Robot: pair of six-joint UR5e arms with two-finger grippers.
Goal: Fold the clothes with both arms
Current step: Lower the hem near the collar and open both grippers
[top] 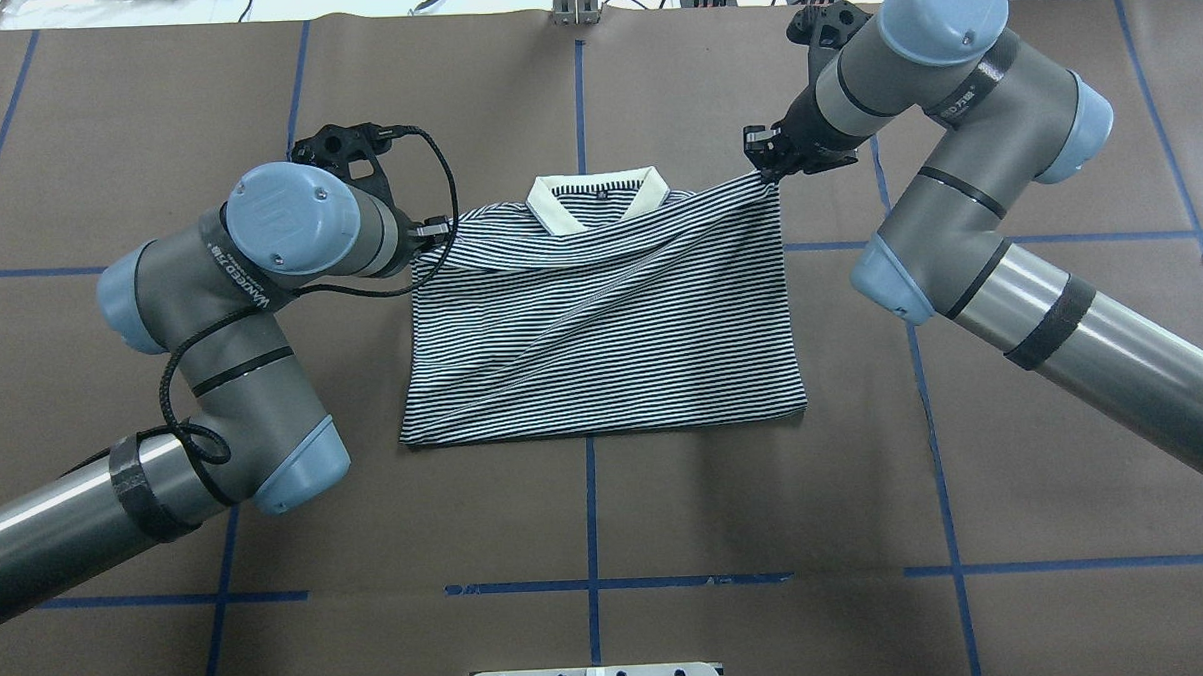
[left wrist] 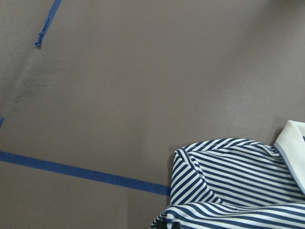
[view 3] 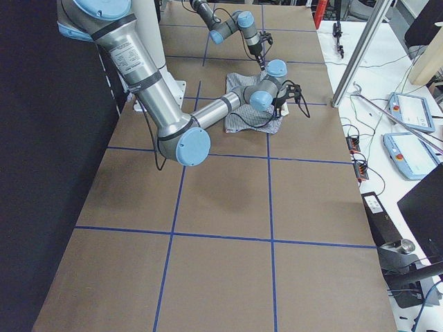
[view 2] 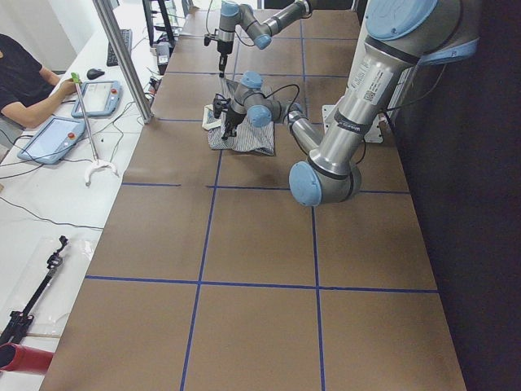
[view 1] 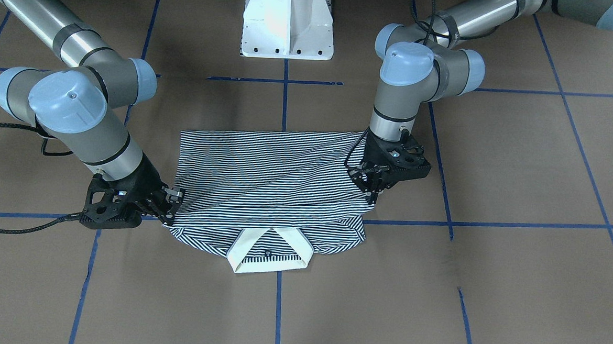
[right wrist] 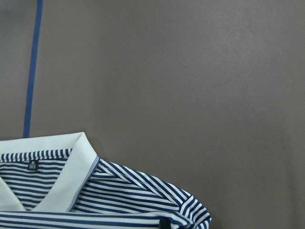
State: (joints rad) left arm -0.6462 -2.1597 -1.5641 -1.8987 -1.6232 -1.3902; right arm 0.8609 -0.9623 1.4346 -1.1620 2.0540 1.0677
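Overhead exterior shows the shirt lying on the bench, doubled over, its folded edge nearest the robot and a slanting crease running up across the top layer toward the far right corner. Farther out, the left gripper appears closed on the top layer's left corner. The right gripper pinches the right corner, which is taut and slightly raised. Beyond them the collar peeks out between the two grippers. The step in hand looks like laying the hem at the shoulders. To do it well, both corners should come down level and together, the right eased inward so the crease slackens, and the edge should stop just short of the collar before letting go.
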